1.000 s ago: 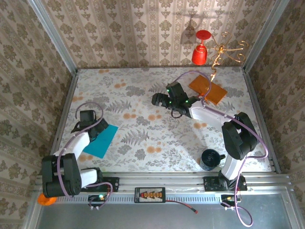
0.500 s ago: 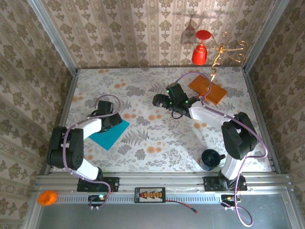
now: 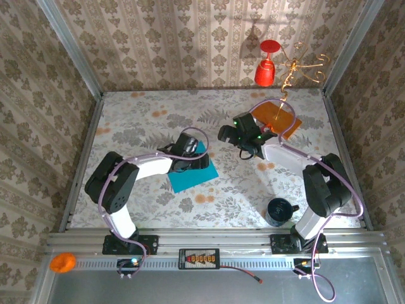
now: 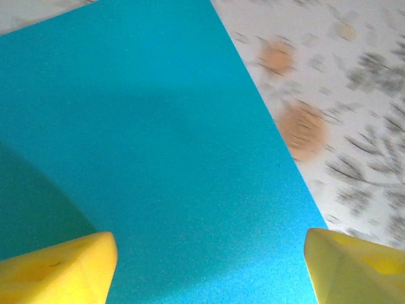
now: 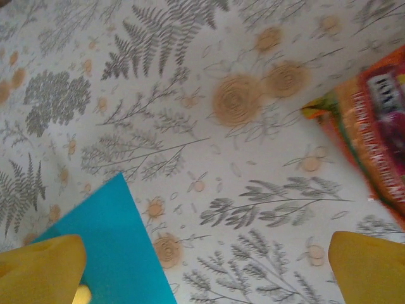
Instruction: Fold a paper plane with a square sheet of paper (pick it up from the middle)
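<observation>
One teal sheet of paper (image 3: 193, 176) lies flat on the flowered table (image 3: 139, 120), just off its middle toward seven o'clock, with no fold in it that I can see. The left gripper (image 4: 209, 272) hangs over the sheet's one-o'clock part, its yellow fingers (image 4: 60, 269) spread wide with bare paper between them. Whether the tips press on the paper I cannot tell. The right gripper (image 5: 202, 272) waits at about two o'clock from the sheet, near but clear of it, fingers spread wide with nothing between them and one teal corner showing beside one finger. To my eye the job is barely begun: the sheet wants lifting from the middle. Best to centre the fingers over the paper, come down gently, and pinch a small ridge without creasing it crooked or skidding it.
</observation>
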Available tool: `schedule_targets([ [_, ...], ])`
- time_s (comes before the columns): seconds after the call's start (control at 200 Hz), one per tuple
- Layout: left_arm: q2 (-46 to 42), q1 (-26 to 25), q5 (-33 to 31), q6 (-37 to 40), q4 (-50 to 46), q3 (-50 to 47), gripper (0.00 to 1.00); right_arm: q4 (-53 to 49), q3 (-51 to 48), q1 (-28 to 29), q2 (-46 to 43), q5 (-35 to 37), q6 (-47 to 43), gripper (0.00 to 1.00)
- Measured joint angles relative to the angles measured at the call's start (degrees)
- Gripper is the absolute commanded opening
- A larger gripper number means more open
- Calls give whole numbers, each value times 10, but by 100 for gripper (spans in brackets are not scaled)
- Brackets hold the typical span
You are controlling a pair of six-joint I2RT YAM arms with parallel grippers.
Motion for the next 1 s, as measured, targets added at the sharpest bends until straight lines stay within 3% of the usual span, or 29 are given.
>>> schedule_targets([
  [0.215, -37, 28, 81, -23, 9, -22, 81, 0, -2, -6, -6, -32, -26, 94],
  [0.4, -148, 124, 122, -73, 27, -77, 81, -31, 67, 14, 56, -105, -65, 71],
  [0.54, -196, 156, 122, -88, 21, -106, 81, -53, 121, 52, 124, -145, -77, 49],
  [0.82, -212, 161, 113, -95, -2, -124, 83, -125, 248, 83, 258, -179, -62, 48],
  [1.0, -181, 161, 112, -94, -16, -115, 84, -152, 285, 81, 294, -169, -37, 50],
])
